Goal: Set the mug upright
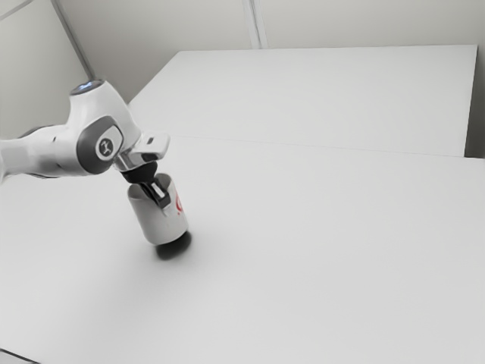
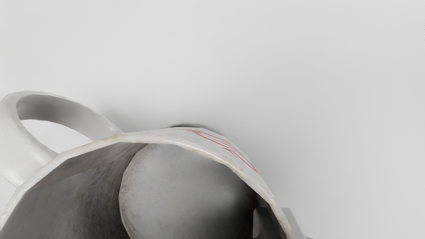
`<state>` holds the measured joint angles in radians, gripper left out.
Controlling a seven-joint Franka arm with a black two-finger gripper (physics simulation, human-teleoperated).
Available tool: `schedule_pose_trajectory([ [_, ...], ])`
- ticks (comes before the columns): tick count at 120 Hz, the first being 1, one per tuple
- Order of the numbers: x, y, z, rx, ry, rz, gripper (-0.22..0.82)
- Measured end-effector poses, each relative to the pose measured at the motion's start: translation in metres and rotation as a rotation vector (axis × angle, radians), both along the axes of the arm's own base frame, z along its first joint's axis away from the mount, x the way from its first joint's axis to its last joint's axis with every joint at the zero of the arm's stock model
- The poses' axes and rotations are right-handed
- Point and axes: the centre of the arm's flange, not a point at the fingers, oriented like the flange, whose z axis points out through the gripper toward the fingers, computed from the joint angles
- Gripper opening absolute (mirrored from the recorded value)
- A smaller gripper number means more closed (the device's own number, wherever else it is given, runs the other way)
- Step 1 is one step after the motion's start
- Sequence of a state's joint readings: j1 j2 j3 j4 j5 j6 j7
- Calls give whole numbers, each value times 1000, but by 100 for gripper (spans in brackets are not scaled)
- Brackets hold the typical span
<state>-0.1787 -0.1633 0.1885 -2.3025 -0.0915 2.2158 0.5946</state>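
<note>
The off-white, hard-walled mug with red markings (image 1: 160, 216) lies toward nine o'clock from the middle of the exterior view, tilted, its mouth leaning toward eleven o'clock and its base toward five, over the plain white tabletop (image 1: 326, 250). A dark shadow sits under the base; whether an edge of it touches the surface, I cannot tell. The black two-finger gripper (image 2: 278, 221) has its jaws closed on the mug's wall at the rim, one inside the mouth, one outside.

It is probably ceramic: stiff, fairly heavy for a rim pinch, smooth enough to pivot or slip, and liable to chip if dropped. The rim seems a sound hold, provided the tilt comes out gently and the base meets the surface flat before release. Looking into the mouth, with the pinch as twelve o'clock, the broad looped handle (image 2: 10, 122) stands near eight, out of the jaws' way. The inner finger could drag the wall when withdrawn, so lifting along the mug's axis would be safest.
</note>
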Motion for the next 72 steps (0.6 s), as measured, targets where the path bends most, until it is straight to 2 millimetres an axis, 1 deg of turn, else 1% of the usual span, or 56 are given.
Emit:
schedule_pose_trajectory([
  [15, -2, -11, -1, 14, -80, -1, -17],
  [29, 2, -26, -5, 5, -132, 1, -17],
  [60, 11, -62, -27, -33, -143, 14, -18],
  [72, 12, -73, -31, -40, -138, 17, -18],
])
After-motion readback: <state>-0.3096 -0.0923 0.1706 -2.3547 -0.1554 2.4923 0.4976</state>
